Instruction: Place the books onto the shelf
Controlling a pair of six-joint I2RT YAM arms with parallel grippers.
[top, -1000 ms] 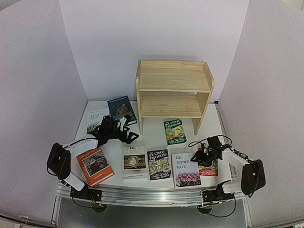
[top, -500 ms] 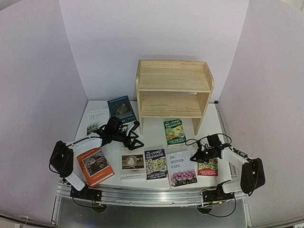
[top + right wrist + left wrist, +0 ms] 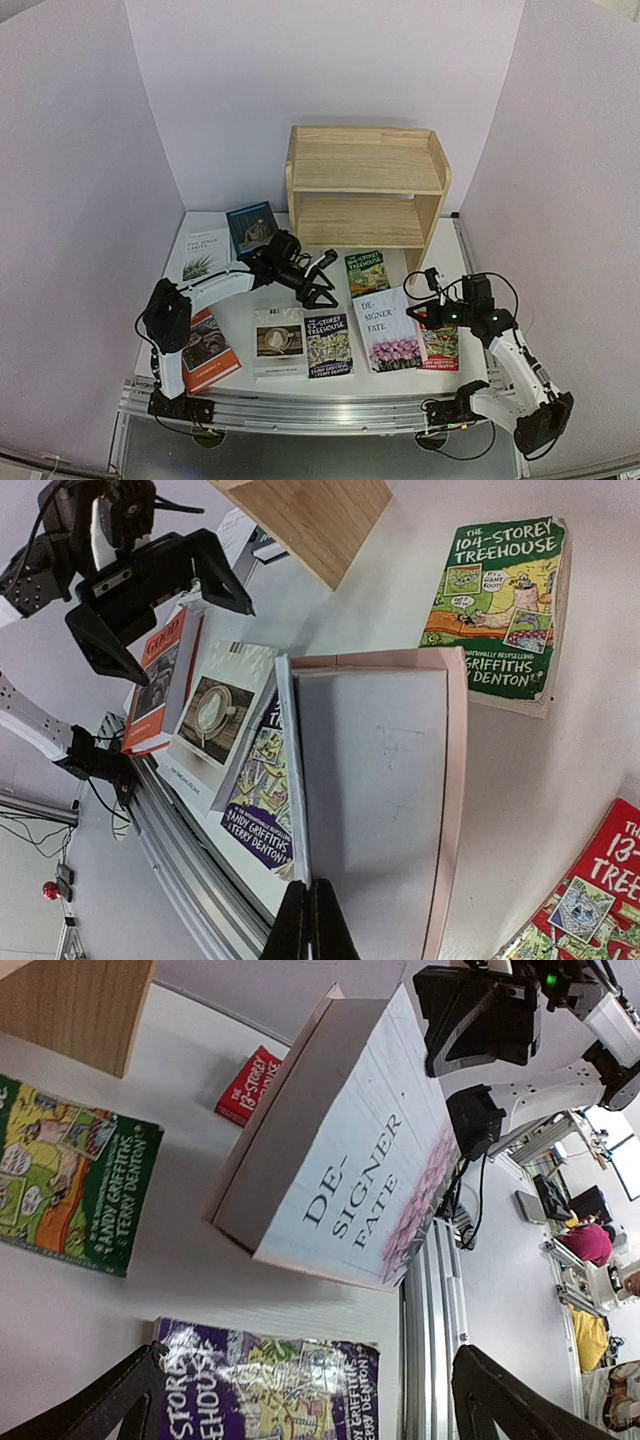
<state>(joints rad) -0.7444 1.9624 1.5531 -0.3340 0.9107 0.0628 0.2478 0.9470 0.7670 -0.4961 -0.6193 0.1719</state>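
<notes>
- Right claw is pinched fully shut on one edge of the white Fate book
- Fate book is tilted: the gripped edge is raised off the table and the opposite edge is low; the lettered cover faces the left arm
- Cannot tell whether its low edge touches the table
- Left claw has its jaws spread wide and holds nothing; it hangs above the table in front of the shelf, aimed toward the Fate book
- Shelf stands upright at the back of the table, well apart from the Fate book
- Green Treehouse lies flat just behind the Fate book, near the shelf's foot
- Red Treehouse lies flat at the Fate book's right side, partly under the right arm
- Dark Treehouse lies flat just left of the Fate book, and the cup book lies beside it
- Orange book is at front left, partly under the left arm
- Blue book and plant book are at back left, beside the shelf
</notes>
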